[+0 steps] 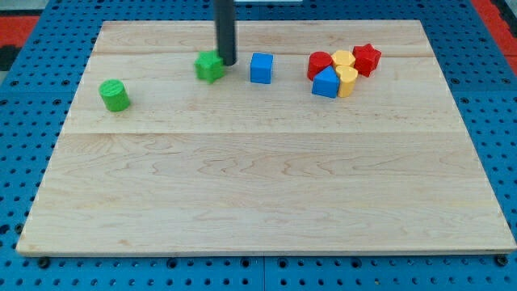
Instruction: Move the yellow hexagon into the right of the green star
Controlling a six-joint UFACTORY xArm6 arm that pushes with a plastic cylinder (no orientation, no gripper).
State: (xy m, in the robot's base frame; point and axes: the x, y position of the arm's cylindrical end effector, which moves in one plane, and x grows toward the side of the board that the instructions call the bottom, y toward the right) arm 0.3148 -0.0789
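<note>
The green star lies near the view's top, left of centre. My tip stands right against the star's right side, between it and a blue cube. The yellow hexagon sits in a tight cluster at the view's upper right, far to the right of my tip. It touches a red block on its left, a red star on its right, and a yellow block below it.
A blue block sits at the cluster's lower left. A green cylinder stands alone at the view's left. The wooden board lies on a blue perforated table.
</note>
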